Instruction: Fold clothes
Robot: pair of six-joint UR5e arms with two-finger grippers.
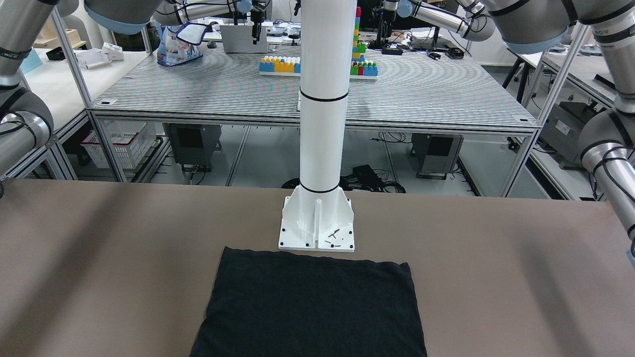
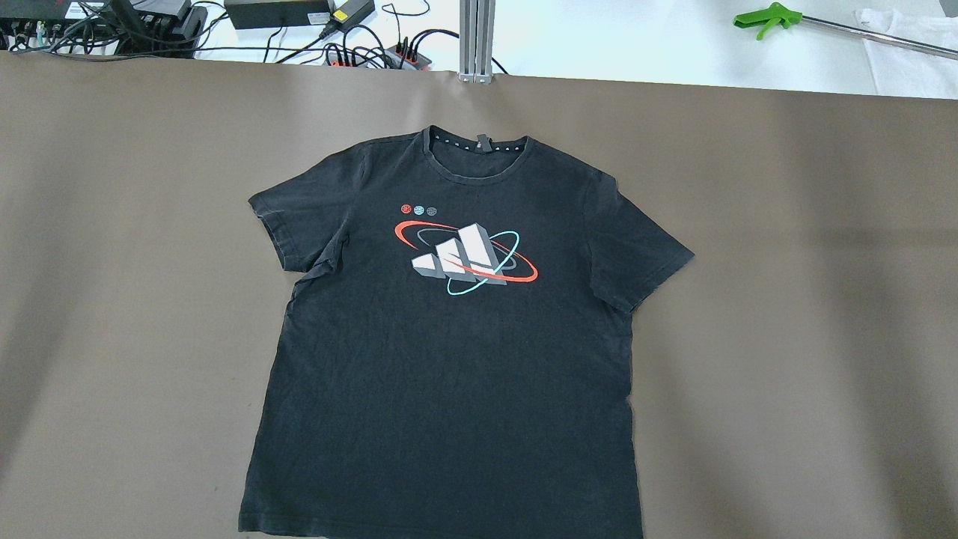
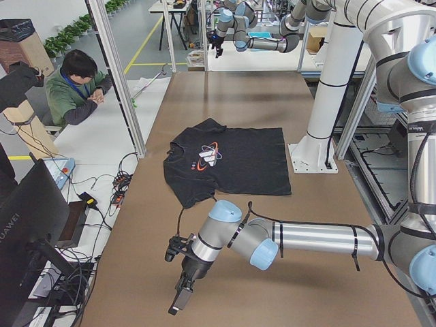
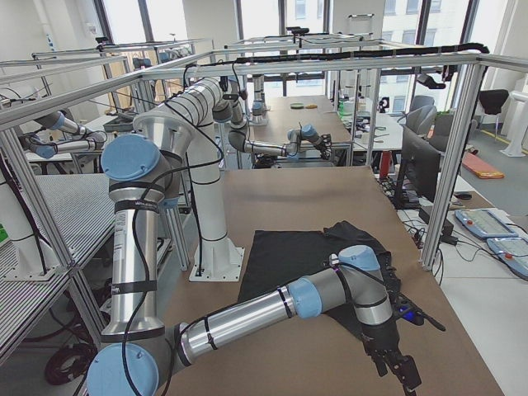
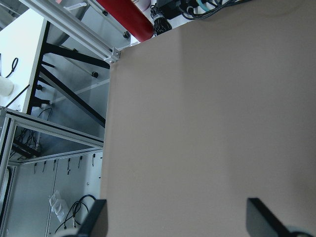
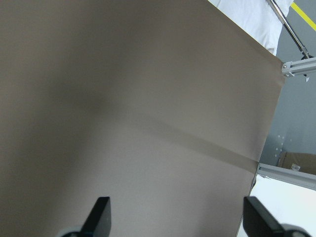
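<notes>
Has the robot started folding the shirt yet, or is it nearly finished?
Done: nothing looks folded. The black T-shirt lies spread out flat, front up. In hand: nothing. The left gripper and the right gripper are both open and empty over bare table, away from the shirt. Left: all of the folding.

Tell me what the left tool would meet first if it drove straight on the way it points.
Most likely the bare brown table covering: the left tool, open, faces only that surface in its wrist view. The black printed T-shirt lies off that line.
</notes>
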